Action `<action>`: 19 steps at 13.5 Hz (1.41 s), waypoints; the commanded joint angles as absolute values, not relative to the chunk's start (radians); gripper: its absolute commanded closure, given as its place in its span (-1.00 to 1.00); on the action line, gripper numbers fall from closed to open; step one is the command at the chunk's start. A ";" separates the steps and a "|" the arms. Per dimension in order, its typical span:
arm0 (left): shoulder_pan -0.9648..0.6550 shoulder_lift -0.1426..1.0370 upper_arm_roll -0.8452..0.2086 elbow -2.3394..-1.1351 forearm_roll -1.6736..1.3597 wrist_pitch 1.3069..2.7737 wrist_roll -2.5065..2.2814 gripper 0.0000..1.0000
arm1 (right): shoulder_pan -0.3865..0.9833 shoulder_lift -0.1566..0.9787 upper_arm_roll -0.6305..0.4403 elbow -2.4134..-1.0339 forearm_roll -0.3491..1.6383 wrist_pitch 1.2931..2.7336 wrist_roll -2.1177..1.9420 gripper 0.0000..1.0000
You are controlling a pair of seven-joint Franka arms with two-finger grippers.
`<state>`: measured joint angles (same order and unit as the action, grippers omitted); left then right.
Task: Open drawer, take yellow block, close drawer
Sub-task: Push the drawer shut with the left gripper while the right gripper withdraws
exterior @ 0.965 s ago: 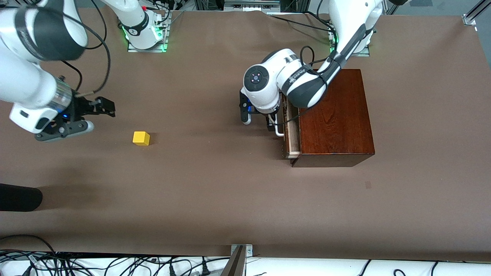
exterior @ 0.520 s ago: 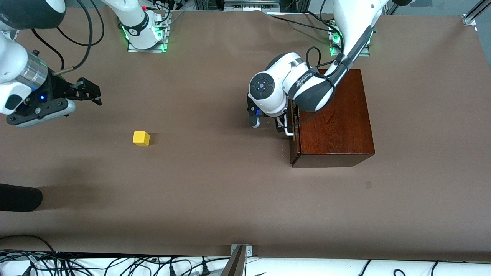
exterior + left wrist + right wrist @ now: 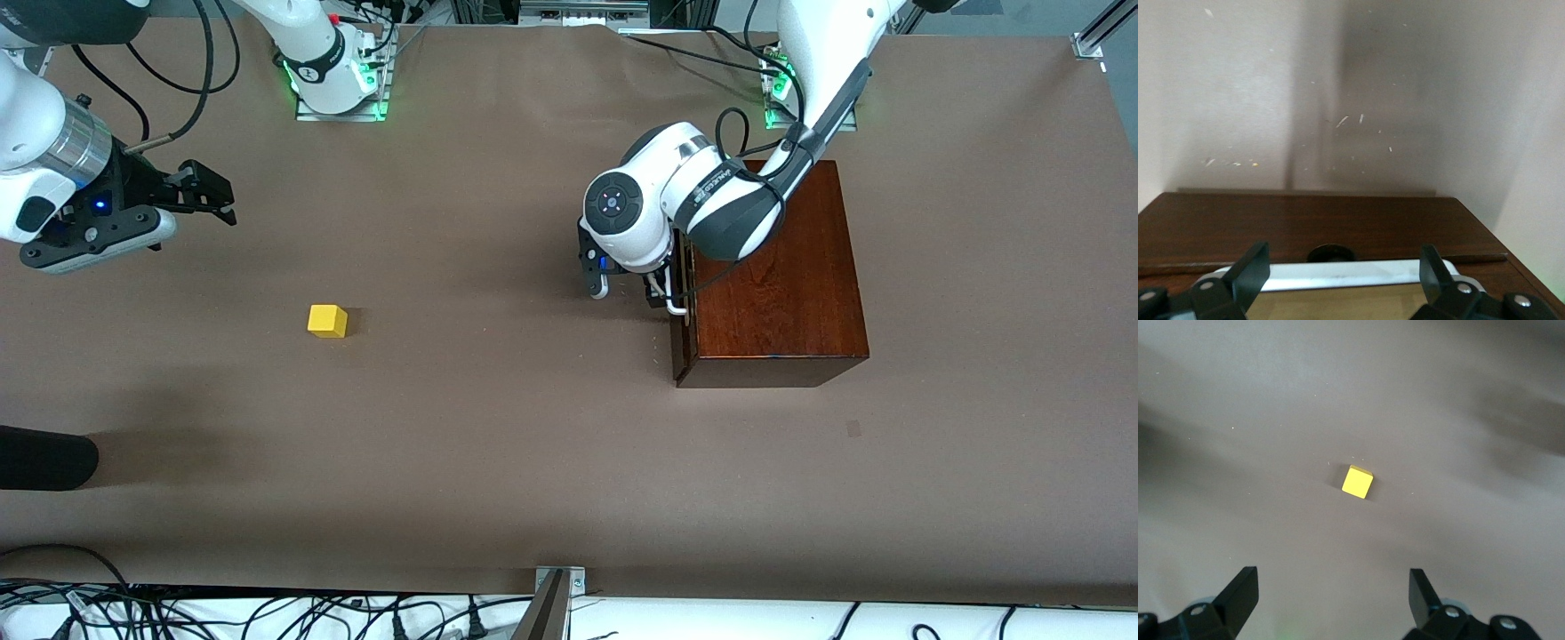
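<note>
yellow block (image 3: 327, 321) sits alone on the table (image 3: 498, 462), well apart from the right gripper (image 3: 216, 196), whose jaws are wide open, holding nothing. left gripper (image 3: 665, 298) at the drawer (image 3: 681, 333) handle (image 3: 1345, 274), fingers spread either side, drawer pushed in.

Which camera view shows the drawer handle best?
The left wrist view: the white handle fills the space between the left hand's open fingers. The front view shows only a small piece under the arm; the right wrist view shows none.
</note>
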<state>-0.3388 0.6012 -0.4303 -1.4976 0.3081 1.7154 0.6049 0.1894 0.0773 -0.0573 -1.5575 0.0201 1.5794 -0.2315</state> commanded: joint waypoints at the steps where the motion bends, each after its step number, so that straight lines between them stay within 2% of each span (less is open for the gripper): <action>1: -0.281 0.496 -0.425 -1.502 0.314 1.672 0.629 -1.00 | 0.186 0.054 -0.052 -1.575 0.020 1.589 -0.230 -1.00; 6: -0.148 0.290 -0.420 -1.484 0.311 1.623 0.612 -1.00 | 0.179 0.077 -0.084 -1.529 0.015 1.578 -0.238 -1.00; 9: -0.056 0.293 -0.419 -1.307 0.311 1.485 0.618 -1.00 | 0.179 0.093 -0.098 -1.529 0.018 1.575 -0.227 -1.00; 11: -0.002 0.270 -0.373 -1.302 0.284 1.479 0.624 -1.00 | 0.179 0.094 -0.104 -1.528 0.017 1.580 -0.224 -1.00; 12: 0.000 0.246 -0.307 -1.308 0.211 1.477 0.623 -1.00 | 0.179 0.094 -0.104 -1.528 0.014 1.588 -0.224 -1.00; 13: -0.005 0.189 -0.196 -1.368 0.102 1.483 0.615 -1.00 | 0.179 0.095 -0.104 -1.528 0.014 1.589 -0.222 -1.00; 15: -0.008 0.123 -0.056 -1.449 -0.009 1.534 0.614 -1.00 | 0.179 0.097 -0.104 -1.528 0.012 1.592 -0.224 -1.00; 17: -0.029 0.085 -0.008 -1.500 0.030 1.601 0.608 -1.00 | 0.183 0.097 -0.104 -1.528 0.012 1.600 -0.224 -1.00; 19: -0.037 0.065 0.026 -1.587 0.112 1.740 0.540 -1.00 | 0.184 0.095 -0.103 -1.528 0.012 1.600 -0.224 -1.00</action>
